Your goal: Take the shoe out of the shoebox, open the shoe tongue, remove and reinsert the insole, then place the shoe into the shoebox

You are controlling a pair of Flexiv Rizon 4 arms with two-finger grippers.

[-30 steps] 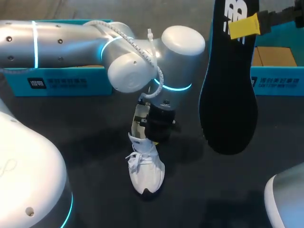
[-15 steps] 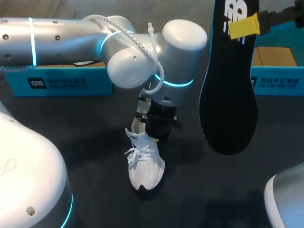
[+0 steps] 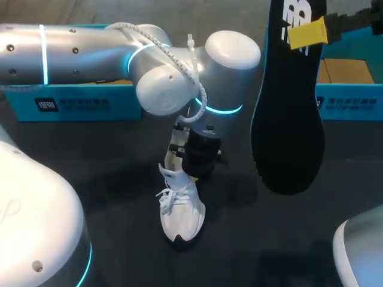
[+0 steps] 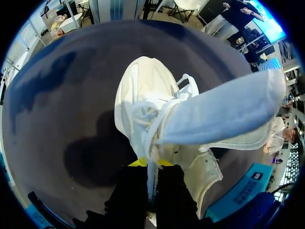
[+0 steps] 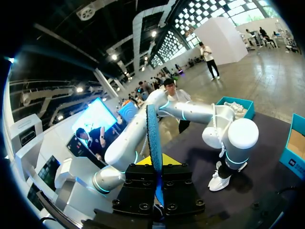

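**At mid-table, a shoe in one grip and its insole in the other**

Near the middle of the table, your left gripper has its yellow-tipped fingers pinched almost together on a thin white strip of the shoe's upper. The white shoe sits beneath it, toe toward the near edge and laces loose. Your right gripper is clamped on the heel end of the black insole. It holds the insole up over the table's right side, forefoot hanging down, well apart from the shoe. One teal shoebox stands along the far edge at the left and another at the right, and the shoe lies outside both.
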